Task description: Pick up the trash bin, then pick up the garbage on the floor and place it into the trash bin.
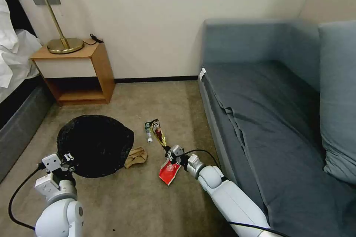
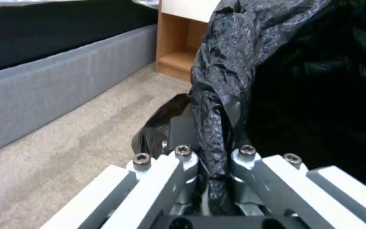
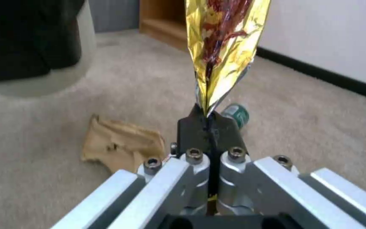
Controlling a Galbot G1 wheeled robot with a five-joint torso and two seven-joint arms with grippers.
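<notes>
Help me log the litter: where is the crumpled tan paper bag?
Head view: the crumpled tan paper bag lies on the carpet between the black-lined trash bin and the red-and-white packet.

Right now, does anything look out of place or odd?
Litter on the carpet: a paper bag, a small bottle and a red packet. The right gripper pinches a gold wrapper.

Left gripper (image 1: 68, 156) fingers clamped, right gripper (image 1: 168, 152) fingers pinched
</notes>
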